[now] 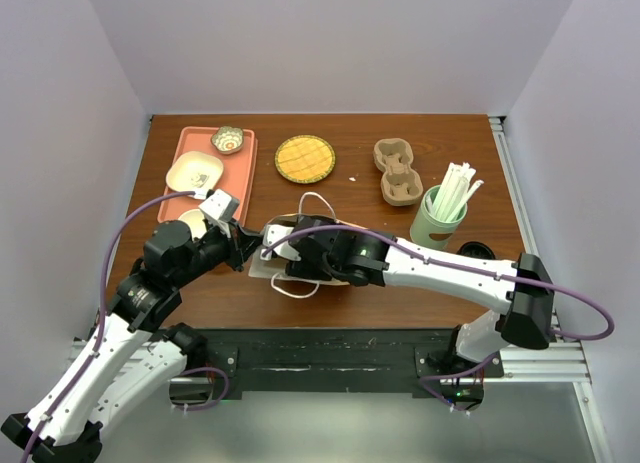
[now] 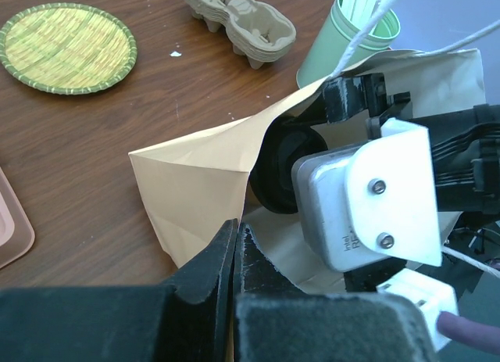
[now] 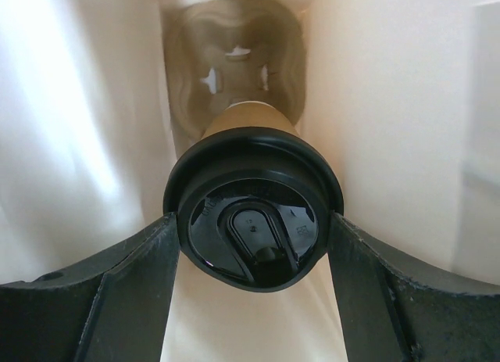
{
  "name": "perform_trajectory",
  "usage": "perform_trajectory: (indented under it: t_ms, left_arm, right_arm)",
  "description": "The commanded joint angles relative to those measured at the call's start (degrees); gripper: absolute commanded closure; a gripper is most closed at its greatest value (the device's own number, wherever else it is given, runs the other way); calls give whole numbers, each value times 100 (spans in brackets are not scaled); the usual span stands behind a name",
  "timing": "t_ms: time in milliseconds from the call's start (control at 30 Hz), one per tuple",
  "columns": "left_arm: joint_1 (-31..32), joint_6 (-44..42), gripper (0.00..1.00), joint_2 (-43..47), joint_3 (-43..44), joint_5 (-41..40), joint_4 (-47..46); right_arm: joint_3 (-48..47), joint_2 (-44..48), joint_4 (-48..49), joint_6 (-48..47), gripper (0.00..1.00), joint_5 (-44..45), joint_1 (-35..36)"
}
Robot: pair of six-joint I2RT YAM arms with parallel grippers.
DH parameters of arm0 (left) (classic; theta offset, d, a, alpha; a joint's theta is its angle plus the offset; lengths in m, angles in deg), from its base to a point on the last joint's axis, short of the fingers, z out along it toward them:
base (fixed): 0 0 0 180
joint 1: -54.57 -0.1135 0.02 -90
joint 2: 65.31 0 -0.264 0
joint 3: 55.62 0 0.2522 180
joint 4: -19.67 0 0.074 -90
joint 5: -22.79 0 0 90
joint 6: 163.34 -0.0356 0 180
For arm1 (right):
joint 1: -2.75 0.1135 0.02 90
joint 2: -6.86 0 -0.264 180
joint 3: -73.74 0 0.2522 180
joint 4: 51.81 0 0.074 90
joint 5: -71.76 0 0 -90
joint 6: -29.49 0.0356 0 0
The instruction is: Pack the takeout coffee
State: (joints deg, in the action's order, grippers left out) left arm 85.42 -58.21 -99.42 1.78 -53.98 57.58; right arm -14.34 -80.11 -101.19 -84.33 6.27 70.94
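Note:
The takeout coffee, a tan paper cup with a black lid, lies inside a cream paper bag. My right gripper reaches into the bag and is shut on the cup's lid, one finger on each side. A cardboard cup carrier shows at the bag's far end. My left gripper is shut on the edge of the bag and holds its mouth open. In the top view both grippers meet at the bag near the table's front middle; the cup is hidden there.
A pink tray with small bowls stands at the back left. A woven coaster, stacked cup carriers and a green cup of white straws are behind and to the right. A black lid lies at the right.

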Motion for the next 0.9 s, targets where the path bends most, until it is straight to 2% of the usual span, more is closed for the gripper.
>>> perform_trajectory:
  t_ms: [0,333,833,867]
  left_arm:
    - [-18,-178,100,36,119,4,12]
    - [-18,-178,100,-8,180,-67,73]
    - [-18,42,100,-61,251,21,82]
    - [-18,42,95,-61,259,21,108]
  right_arm:
    - [-320,251,-191,-89,59,115,2]
    - [189,524,-376,-150,60,230,11]
    - [849,427,397,-229,62,177,-112]
    - [849,427,406,-220,62,168,-112]
